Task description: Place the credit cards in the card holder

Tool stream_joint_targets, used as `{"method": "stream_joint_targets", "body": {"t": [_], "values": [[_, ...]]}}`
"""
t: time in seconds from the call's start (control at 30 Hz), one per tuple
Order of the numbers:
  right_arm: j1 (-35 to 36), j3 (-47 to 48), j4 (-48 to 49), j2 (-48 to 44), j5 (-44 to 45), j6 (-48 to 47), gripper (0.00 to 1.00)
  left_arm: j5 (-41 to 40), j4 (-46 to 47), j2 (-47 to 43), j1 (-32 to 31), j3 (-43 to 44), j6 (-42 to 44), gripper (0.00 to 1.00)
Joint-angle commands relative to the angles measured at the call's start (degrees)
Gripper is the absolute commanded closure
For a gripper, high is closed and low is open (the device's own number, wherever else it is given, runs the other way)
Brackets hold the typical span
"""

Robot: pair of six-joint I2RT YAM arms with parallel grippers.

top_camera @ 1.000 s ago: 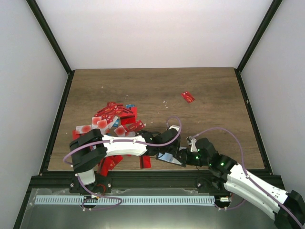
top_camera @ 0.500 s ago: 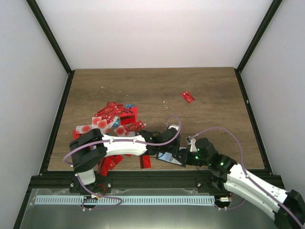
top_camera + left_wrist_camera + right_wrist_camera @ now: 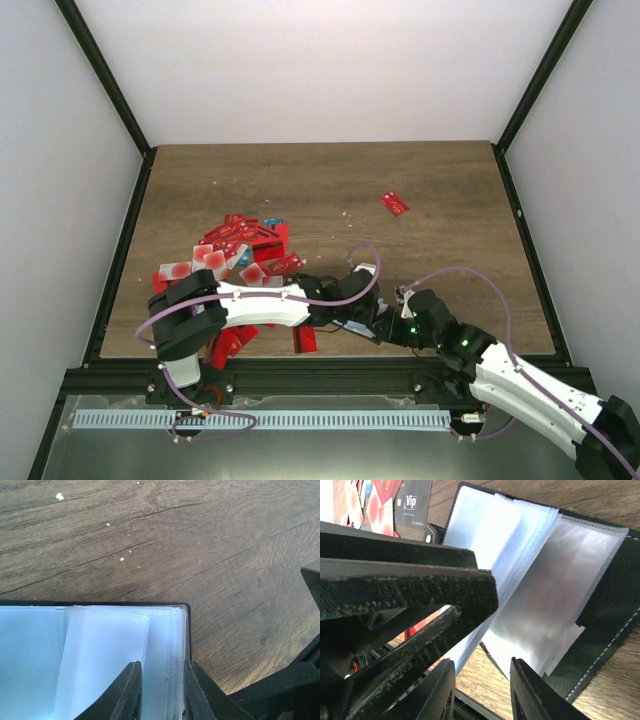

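The card holder (image 3: pixel 362 327) lies open near the table's front edge, a black wallet with clear plastic sleeves (image 3: pixel 530 580). My left gripper (image 3: pixel 350 316) is part open around a stack of those sleeves (image 3: pixel 165 645), one finger on each side (image 3: pixel 131 692). My right gripper (image 3: pixel 388 331) is open just in front of the sleeves' loose edge, its fingers (image 3: pixel 530 692) apart with bare wood between them. The left gripper's fingers (image 3: pixel 410 590) fill the left of the right wrist view. The credit cards (image 3: pixel 240 255), mostly red, lie in a heap at the left; none is in either gripper.
One red card (image 3: pixel 394 203) lies alone at the far right. Another red card (image 3: pixel 305 338) lies by the front rail under the left arm. A thin black "Vip" card (image 3: pixel 412 502) lies beside the holder. A black frame edges the table (image 3: pixel 330 180).
The left gripper has opened slightly, and less of the holder's pale inside shows from above. The right gripper has stayed close beside it.
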Motion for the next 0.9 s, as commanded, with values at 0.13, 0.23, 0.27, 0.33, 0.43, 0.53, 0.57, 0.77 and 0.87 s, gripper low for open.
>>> {"method": "stream_joint_targets", "body": {"t": [0.13, 0.23, 0.27, 0.33, 0.43, 0.53, 0.57, 0.77, 0.87], "values": [[-0.2, 0.3, -1.6, -1.2, 2.7, 0.5, 0.68, -1.0, -0.7, -1.2, 0.2, -0.3, 0.3, 0.69], [-0.2, 0.0, -1.2, -0.9, 2.8, 0.5, 0.68, -1.3, -0.9, -1.9, 0.3, -0.6, 0.5, 0.64], [-0.2, 0.0, -1.1, -0.8, 2.8, 0.5, 0.68, -1.5, -1.0, -2.1, 0.5, -0.7, 0.6, 0.63], [-0.2, 0.0, -1.2, -0.5, 3.1, 0.4, 0.68, -2.1, -1.6, -2.5, 0.7, -0.8, 0.9, 0.62], [-0.2, 0.0, -1.8, -0.3, 3.8, 0.3, 0.68, -4.0, -2.9, -3.0, 1.3, -1.2, 1.3, 0.62], [-0.2, 0.0, -2.4, -0.4, 4.4, 0.3, 0.68, -3.9, -2.5, -3.8, 1.9, -2.5, 1.4, 0.61], [-0.1, 0.0, -2.5, -0.4, 4.6, 0.4, 0.68, -3.8, -2.2, -4.1, 2.1, -3.0, 1.6, 0.61], [-0.2, 0.3, -2.7, 0.0, 5.3, 0.1, 0.68, -2.3, 0.5, -7.4, 2.1, -7.8, 5.6, 0.50], [-0.2, 0.2, -3.8, 0.5, 6.4, -0.2, 0.68, -4.6, -0.1, -10.4, 2.1, -11.2, 8.5, 0.39]]}}
